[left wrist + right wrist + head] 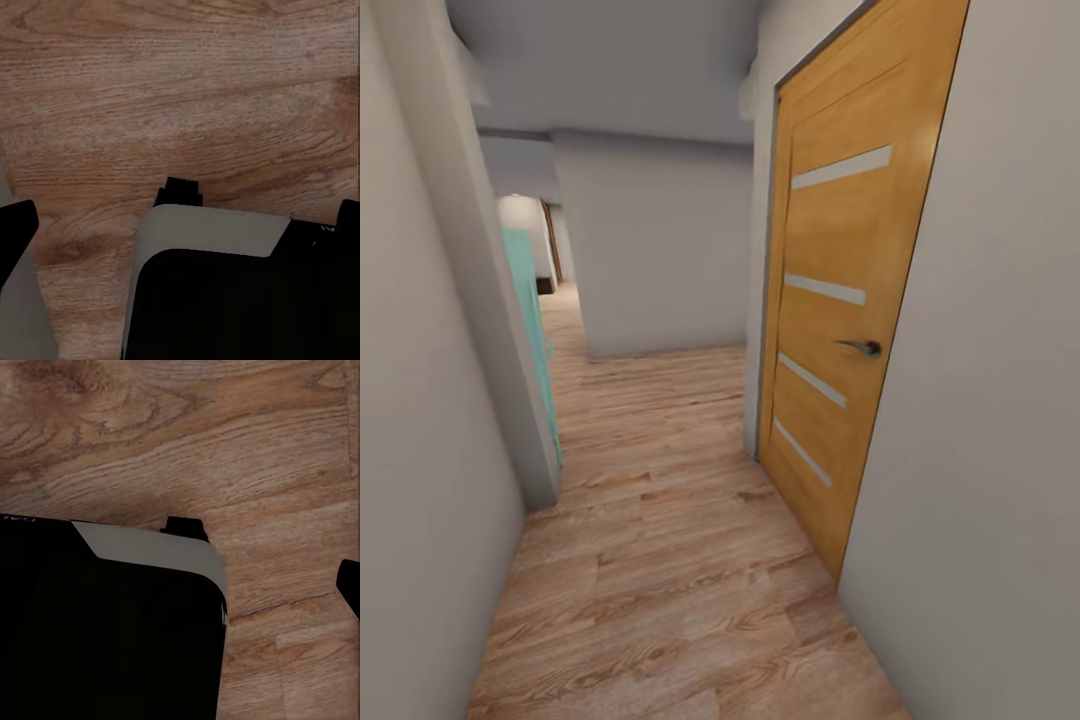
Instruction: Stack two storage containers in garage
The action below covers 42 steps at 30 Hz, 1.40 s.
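The robot stands in a narrow corridor on light wood plank flooring (660, 560), a closed wooden door (840, 300) along the right wall (980, 420) and a turquoise panel (530, 320) at the left wall's corner. Neither storage container is visible, so this is judged a transit leg. Both wrist cameras look down at planks and the robot's base (225, 285); finger spread cannot be told, and nothing appears held.

This is a home hallway: light wood plank flooring (660, 560), plain grey-white walls (660, 240), and a closed wooden interior door (840, 330) with frosted slats and a lever handle (860, 347).
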Motion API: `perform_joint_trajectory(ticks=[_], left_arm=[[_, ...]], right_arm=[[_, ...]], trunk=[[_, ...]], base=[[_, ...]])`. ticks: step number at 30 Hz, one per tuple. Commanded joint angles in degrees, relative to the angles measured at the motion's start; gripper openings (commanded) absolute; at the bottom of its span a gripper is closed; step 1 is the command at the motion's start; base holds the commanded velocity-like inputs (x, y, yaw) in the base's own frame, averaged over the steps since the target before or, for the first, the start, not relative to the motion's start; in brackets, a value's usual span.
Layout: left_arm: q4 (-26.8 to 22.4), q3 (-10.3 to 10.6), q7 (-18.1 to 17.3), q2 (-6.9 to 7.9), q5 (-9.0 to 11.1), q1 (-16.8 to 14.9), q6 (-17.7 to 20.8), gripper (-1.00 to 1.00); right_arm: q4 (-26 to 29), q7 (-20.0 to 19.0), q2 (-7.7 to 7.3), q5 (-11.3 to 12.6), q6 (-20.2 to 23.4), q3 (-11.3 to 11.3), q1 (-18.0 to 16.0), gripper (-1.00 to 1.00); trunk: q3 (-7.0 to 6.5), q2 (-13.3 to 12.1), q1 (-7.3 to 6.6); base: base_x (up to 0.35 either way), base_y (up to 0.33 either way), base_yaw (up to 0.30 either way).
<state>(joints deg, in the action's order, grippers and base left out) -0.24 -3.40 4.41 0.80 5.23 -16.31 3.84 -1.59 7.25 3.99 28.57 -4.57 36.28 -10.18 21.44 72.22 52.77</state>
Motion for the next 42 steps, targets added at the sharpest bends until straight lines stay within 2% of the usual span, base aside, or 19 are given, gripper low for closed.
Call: perform_joint_trajectory(ticks=[1, 27, 42], left_arm=[[0.0, -0.3, 0.1, 0.0, 0.5, 0.0, 0.2, 1.0], [0.0, -0.3, 0.0, -0.09, 0.5, 0.0, 0.2, 1.0], [0.0, -0.3, 0.0, -0.09, 0.5, 0.0, 0.2, 1.0]], right_arm=[[-0.2, 0.0, 0.05, 0.5, -0.3, 0.5, -0.1, 1.0], [-0.2, 0.1, 0.05, 0.6, -0.4, 0.5, 0.0, 1.0], [-0.2, 0.1, 0.05, 0.6, -0.3, 0.5, -0.1, 1.0]], trunk=[[0.06, 0.0, 0.03], [0.06, 0.0, 0.03], [0.06, 0.0, 0.03]], base=[[0.322, 0.0, 0.029], [0.322, 0.0, 0.004], [0.322, 0.0, 0.246]])
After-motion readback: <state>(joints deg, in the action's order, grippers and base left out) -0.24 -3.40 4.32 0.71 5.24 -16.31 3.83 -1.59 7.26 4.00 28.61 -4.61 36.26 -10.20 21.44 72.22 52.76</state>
